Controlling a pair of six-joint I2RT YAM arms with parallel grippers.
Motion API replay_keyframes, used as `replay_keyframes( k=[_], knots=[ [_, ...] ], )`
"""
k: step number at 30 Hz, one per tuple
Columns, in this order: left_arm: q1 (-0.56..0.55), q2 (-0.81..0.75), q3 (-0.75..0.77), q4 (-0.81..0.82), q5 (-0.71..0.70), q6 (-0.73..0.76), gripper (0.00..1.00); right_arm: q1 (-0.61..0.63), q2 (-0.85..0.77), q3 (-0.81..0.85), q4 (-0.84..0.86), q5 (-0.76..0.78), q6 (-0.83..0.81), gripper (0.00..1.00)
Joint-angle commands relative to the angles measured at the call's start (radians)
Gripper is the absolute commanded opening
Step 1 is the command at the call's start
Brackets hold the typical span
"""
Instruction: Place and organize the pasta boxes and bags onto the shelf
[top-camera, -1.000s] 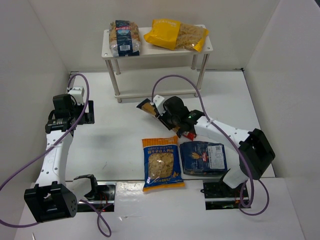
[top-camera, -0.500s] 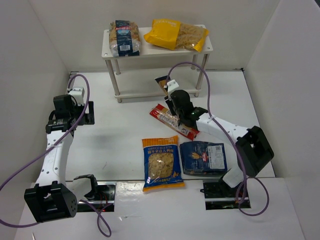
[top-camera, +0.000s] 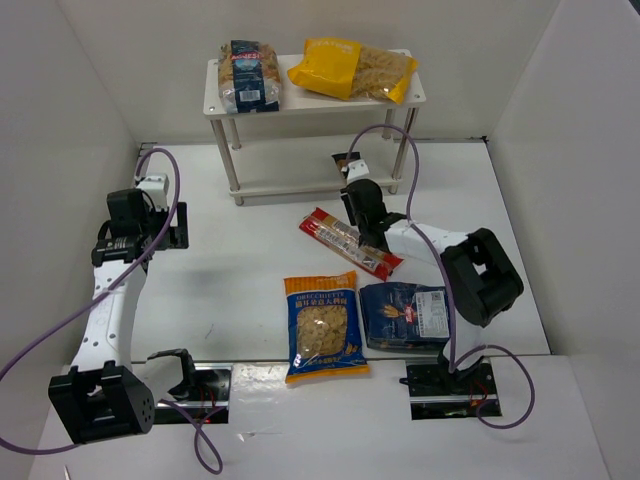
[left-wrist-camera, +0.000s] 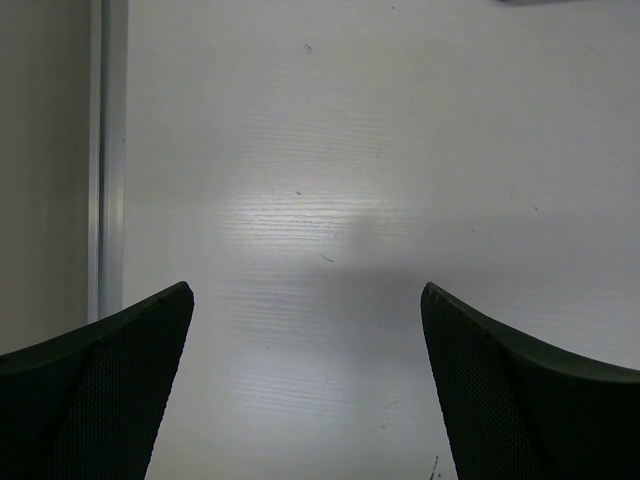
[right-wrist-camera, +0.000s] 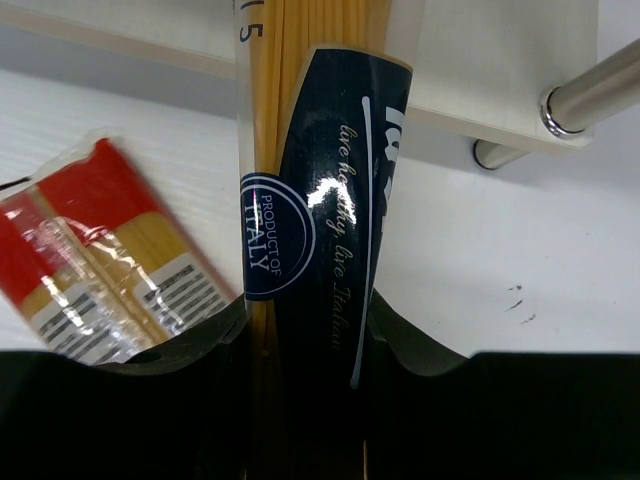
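1. The blue-orange windowed bag and the dark blue flat pack are lying side by side, nearest.
2. The left gripper is hovering with its jaws apart on the left, and the long red pack is lying mid-table.
3. The right gripper is clamping the yellow spaghetti pack, whose far end is reaching over the lower tier of the shelf.
4. The clear blue-labelled bag and the yellow bag are resting on the top tier.

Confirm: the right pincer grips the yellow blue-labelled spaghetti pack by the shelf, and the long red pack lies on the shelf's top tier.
No: the right pincer grips the yellow blue-labelled spaghetti pack by the shelf, but the long red pack lies on the table, as the top external view shows.
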Motion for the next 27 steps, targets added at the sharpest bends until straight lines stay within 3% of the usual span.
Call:
replay_keyframes(
  k=[1,8,14,27],
  knots=[
    [0.004,0.009,-0.001,0.028,-0.019,0.024,1.0,-0.015,-0.011,0.074,0.3,0.061,0.0,0.0],
    [0.004,0.018,-0.001,0.028,-0.019,0.033,1.0,-0.024,-0.002,0.061,0.403,0.084,-0.052,0.0],
    [0.004,0.028,-0.001,0.028,-0.019,0.033,1.0,0.012,0.029,0.029,0.509,0.164,-0.236,0.0],
    [0.004,0.028,-0.001,0.028,-0.01,0.033,1.0,-0.018,0.11,0.067,0.572,0.208,-0.289,0.0]
  ],
)
